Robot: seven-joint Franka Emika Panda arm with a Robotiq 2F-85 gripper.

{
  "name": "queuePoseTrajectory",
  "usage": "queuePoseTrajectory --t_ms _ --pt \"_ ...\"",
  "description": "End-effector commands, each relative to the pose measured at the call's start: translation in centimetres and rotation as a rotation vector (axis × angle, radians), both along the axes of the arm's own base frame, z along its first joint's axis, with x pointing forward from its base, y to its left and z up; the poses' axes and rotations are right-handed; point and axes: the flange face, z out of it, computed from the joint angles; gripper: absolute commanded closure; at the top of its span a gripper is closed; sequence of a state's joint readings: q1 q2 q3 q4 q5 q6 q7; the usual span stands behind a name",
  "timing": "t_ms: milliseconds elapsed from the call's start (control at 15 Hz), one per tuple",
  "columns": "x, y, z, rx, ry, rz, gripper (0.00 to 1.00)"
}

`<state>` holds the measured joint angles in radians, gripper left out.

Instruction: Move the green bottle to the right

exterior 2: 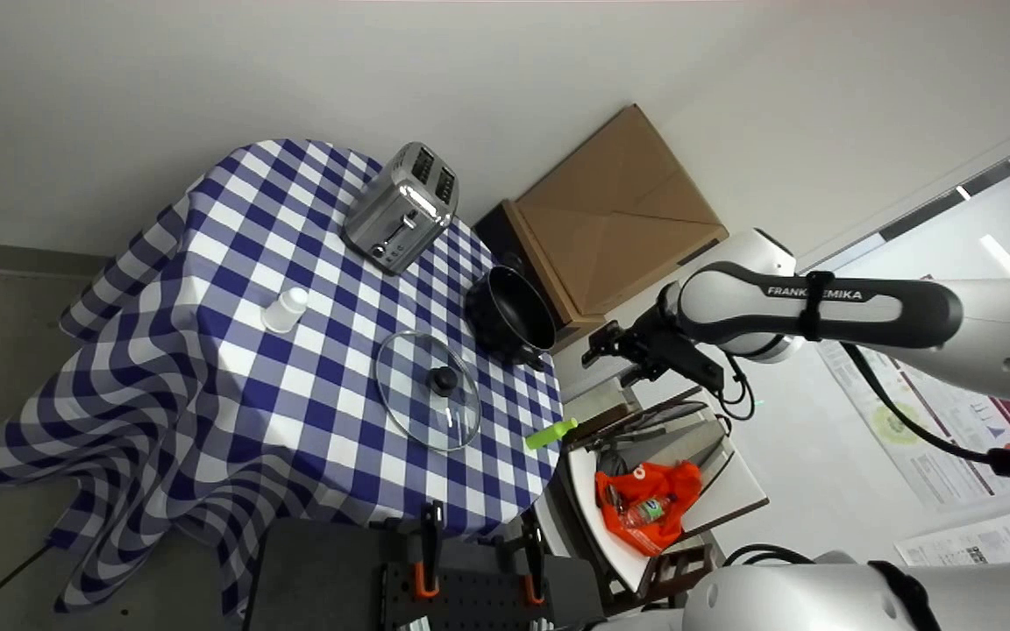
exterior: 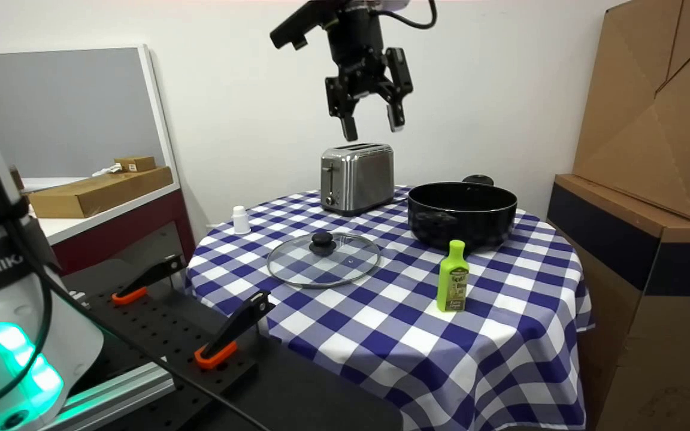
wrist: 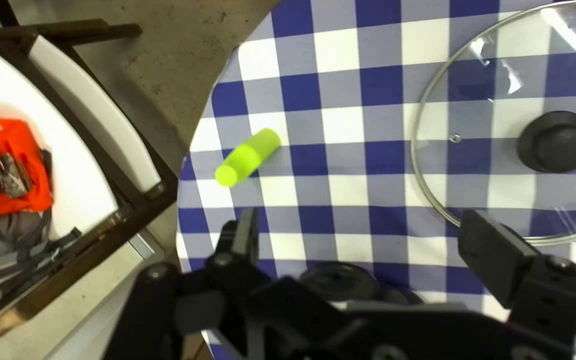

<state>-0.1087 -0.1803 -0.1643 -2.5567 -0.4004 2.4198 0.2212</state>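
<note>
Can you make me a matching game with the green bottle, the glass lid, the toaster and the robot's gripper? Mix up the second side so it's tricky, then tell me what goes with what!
Things:
1. green bottle
2. glass lid
3. toaster
4. gripper

How they look:
A. shiny silver
B. open, up in the air
C. lying flat, with a black knob on top
D. slim, standing upright

Right pairs: 1-D, 2-C, 3-A, 4-B

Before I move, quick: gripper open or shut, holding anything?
Gripper: open, jaws apart, holding nothing; the green bottle stands upright, out of its grasp.
</note>
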Motion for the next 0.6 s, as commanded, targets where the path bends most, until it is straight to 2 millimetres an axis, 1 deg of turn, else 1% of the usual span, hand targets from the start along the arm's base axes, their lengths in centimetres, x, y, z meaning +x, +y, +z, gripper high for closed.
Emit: queuePoseTrajectory --t_ms 0,67,200,267,333,400,467,533 --pt "-1.6 7.8 4.5 0.056 -0.104 0.05 0.0" --pt "-1.8 10.4 5.6 0.091 -0.126 0.057 0.0" --pt "-2.9 15.5 7.2 0.151 -0.139 0.024 0.0" --pt "-3.5 17.4 7.8 0.161 -0.125 0.001 0.0" --pt "-4.2 18.8 8.4 0.155 -0.101 -0.06 0.0" --pt "-2.5 17.0 7.2 0.145 -0.116 0.014 0.0" --pt "-3.2 18.5 7.7 0.143 -0.108 -0.009 0.0" --pt "-3.7 19.3 8.1 0.139 -0.108 -0.021 0.0"
